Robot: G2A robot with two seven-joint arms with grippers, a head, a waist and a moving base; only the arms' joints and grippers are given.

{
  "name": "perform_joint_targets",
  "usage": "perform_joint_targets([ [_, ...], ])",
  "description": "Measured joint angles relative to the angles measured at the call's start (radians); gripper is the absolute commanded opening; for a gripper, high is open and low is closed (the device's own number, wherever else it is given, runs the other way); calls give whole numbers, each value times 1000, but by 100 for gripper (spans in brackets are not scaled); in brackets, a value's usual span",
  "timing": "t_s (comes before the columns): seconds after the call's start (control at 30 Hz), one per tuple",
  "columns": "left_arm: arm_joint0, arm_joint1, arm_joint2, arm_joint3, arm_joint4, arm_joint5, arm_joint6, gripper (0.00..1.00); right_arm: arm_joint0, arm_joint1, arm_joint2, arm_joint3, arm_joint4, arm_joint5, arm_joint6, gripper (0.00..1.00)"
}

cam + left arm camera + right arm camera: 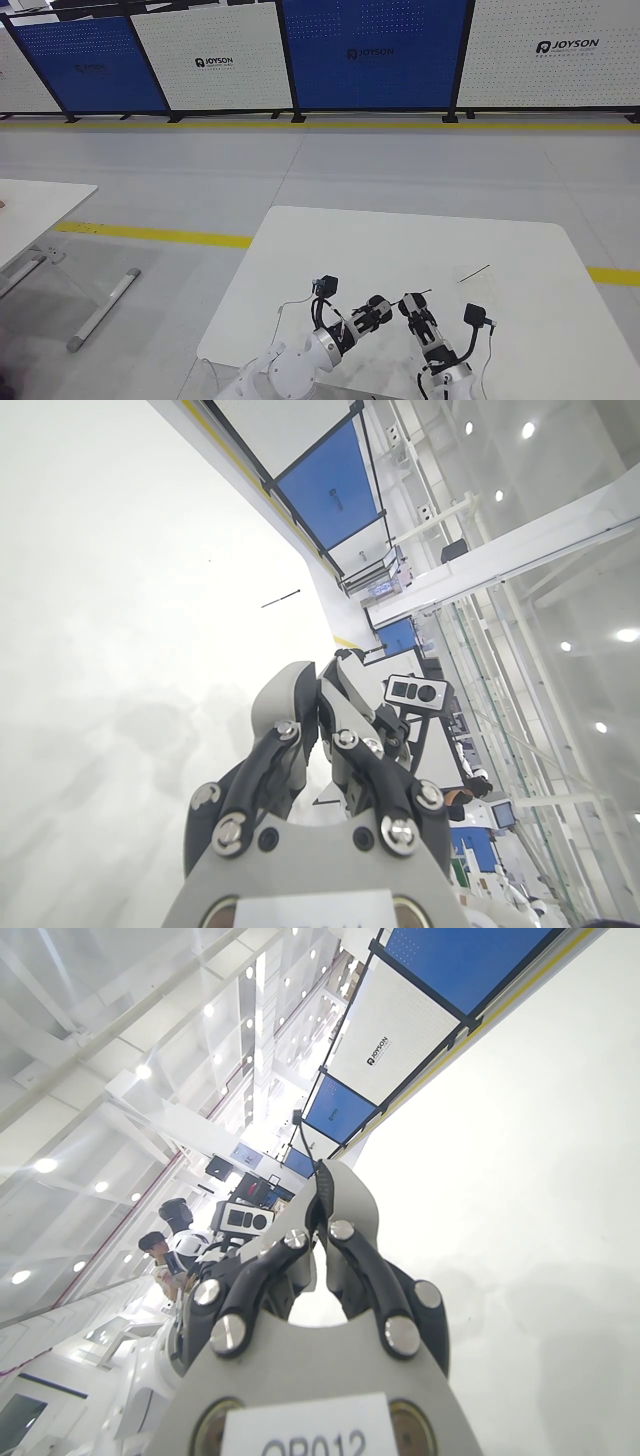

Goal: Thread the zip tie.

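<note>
Place: a big robot test hall, like a lab or a factory room.
Boards: a blue board (375, 55) and a white board (210, 60), both full of tiny holes, stand in a row like a fence at 12 o'clock.
Floor: a smooth grey floor (400, 160) with a yellow line (150, 235) painted from 9 to 3 o'clock.
Tables: a plain white table (400, 250) in the middle and a second table (30, 205) at 9 o'clock.
Ceiling: very high, with white beams (550, 525) and many round lights (143, 1071).
Far back: another robot (182, 1223) and a screen (501, 814).
</note>
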State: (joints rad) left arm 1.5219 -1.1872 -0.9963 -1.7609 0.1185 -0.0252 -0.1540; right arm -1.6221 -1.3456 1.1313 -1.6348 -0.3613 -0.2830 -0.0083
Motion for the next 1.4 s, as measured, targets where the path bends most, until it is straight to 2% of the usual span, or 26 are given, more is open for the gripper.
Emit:
perform_joint_targets([
  [0.03, 0, 0, 0, 0, 0, 1, 0, 0, 0, 0, 0, 0, -1, 0, 0, 15],
  [0.17, -1, -1, 2, 1, 1, 6, 4, 0, 0, 0, -1, 0, -3, 0, -2, 25],
  [0.37, -6, -2, 3, 7, -7, 20, 8, 0, -2, 1, 5, 3, 3, -7, -11, 27],
  [0.47, -8, -3, 3, 8, -11, 27, 11, 0, -6, 2, 11, 3, 6, -14, -13, 20],
  [0.63, -12, -5, 7, 8, -10, 35, 15, 0, -14, 3, 21, -3, 6, -24, -20, 0],
  [0.87, -12, -6, 11, 5, -5, 37, 18, 0, -22, 5, 24, -12, -6, -27, -30, 0],
  [1.23, -2, -3, 9, -12, 9, 18, 7, 0, -23, 6, 17, -21, -25, -22, -11, 0],
  [1.27, -2, -3, 9, -12, 9, 18, 7, 0, -22, 6, 16, -21, -22, -22, -9, 3],
  [1.3, -2, -3, 9, -11, 10, 18, 7, 0, -22, 6, 16, -21, -17, -23, -8, 18],
  [1.4, -3, -3, 9, -4, 5, 21, 10, 0, -22, 6, 18, -21, -5, -29, -2, 34],
])
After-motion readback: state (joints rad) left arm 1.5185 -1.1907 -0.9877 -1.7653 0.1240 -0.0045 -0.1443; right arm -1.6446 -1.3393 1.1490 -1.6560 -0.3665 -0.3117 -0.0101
